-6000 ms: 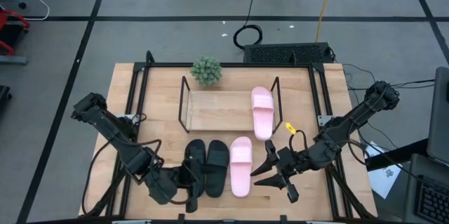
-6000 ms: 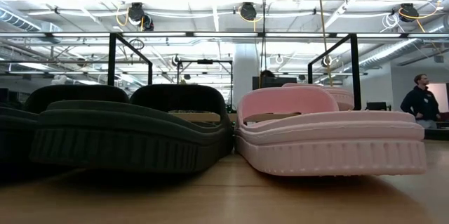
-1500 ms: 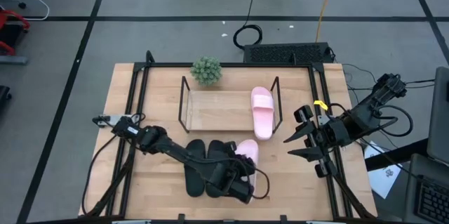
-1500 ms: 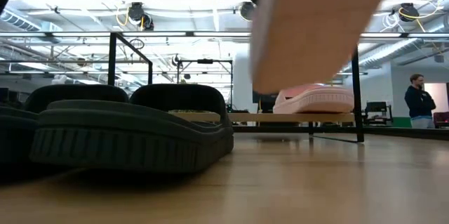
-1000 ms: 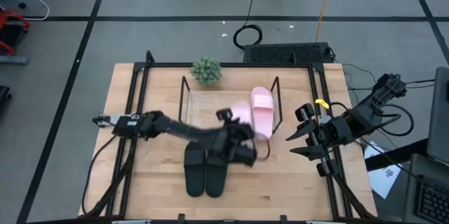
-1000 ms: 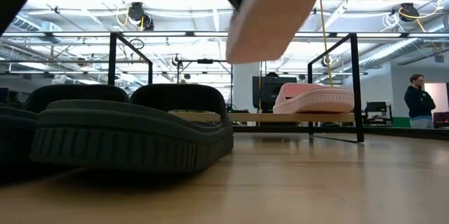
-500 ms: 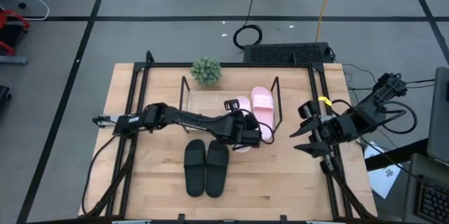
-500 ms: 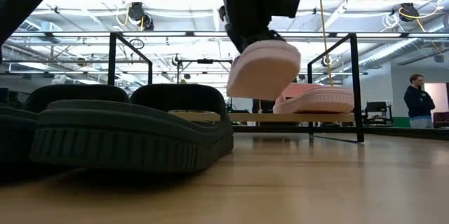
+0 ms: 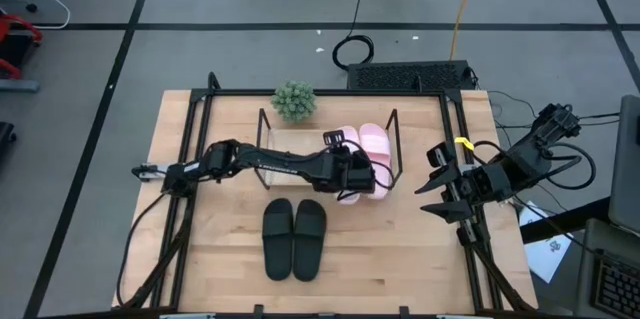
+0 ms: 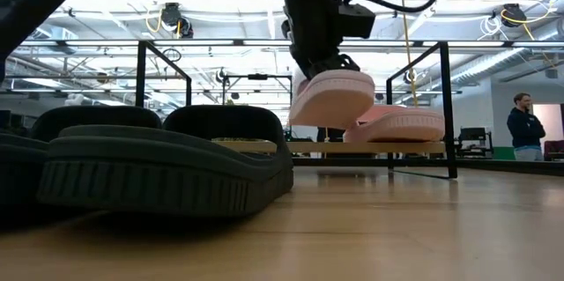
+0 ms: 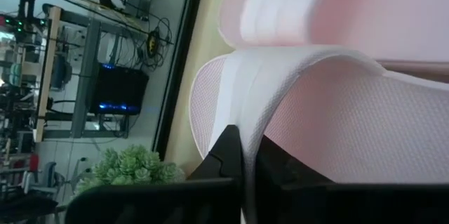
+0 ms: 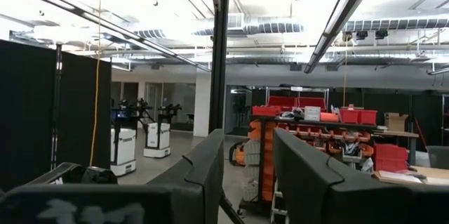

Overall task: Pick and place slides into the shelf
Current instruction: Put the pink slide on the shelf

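Clenched on the wide strap of a pink slide (image 9: 347, 181), the left gripper (image 9: 356, 176) has its fingers (image 11: 226, 155) pinched so close that only the strap's thickness parts them. The held slide hangs clear of the table (image 9: 230, 269), just at the front edge of the shelf (image 9: 300, 159), its long axis running roughly front to back across the table; in the low view its sole (image 10: 332, 98) tilts slightly, above the level of the shelf's wooden board. Just to the right of the jaws, the second pink slide (image 9: 374, 149) lies on the shelf board, lengthwise front to back, against the shelf's right end. Nearer the table's front than the jaws, the black pair (image 9: 294, 238) lies side by side on the wood, soles down, also lengthwise front to back.

Farther right, the right gripper (image 9: 437, 185) hovers at the table's right edge with its fingers (image 12: 203, 164) spread apart, holding nothing.
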Robot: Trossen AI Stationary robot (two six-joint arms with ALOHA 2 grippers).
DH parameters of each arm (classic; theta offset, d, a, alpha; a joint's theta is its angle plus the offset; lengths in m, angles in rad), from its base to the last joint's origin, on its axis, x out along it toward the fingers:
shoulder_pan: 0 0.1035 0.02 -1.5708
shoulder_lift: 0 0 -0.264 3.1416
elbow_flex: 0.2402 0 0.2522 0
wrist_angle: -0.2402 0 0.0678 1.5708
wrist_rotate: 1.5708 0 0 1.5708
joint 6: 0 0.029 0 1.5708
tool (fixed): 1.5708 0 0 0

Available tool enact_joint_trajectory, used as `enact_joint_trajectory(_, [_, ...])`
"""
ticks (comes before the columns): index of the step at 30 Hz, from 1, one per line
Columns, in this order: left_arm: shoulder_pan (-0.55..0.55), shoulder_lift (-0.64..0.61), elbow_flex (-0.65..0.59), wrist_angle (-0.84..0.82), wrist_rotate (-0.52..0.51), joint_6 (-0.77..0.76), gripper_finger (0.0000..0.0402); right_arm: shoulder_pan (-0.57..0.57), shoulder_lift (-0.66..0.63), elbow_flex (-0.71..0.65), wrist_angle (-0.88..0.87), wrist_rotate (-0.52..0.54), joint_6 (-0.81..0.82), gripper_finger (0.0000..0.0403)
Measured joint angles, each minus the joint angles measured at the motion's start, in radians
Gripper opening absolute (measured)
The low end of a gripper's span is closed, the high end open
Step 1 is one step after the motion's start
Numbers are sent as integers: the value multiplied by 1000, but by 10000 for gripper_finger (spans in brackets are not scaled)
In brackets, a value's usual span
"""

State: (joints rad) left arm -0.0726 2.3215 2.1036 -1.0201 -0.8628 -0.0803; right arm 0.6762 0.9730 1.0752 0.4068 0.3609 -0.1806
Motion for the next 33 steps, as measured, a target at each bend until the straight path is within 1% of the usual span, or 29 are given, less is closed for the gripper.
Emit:
enact_joint_trajectory(3, [15,0,-1,6,14,8,0,0,0,0,0,0,0,111])
enact_joint_trajectory(7, [26,0,-36,53,20,39,0,0,0,0,0,0,0,111])
enact_joint_trajectory(12, [25,0,-78,93,54,50,0,0,0,0,0,0,-16,111])
enact_joint_trajectory(20, [24,0,-107,131,48,62,0,0,0,0,0,0,-49,111])
enact_joint_trajectory(26, [36,0,-107,159,25,111,0,0,0,0,0,0,-49,111])
enact_joint_trajectory(33, [40,0,-108,159,17,100,0,0,0,0,0,0,-49,111])
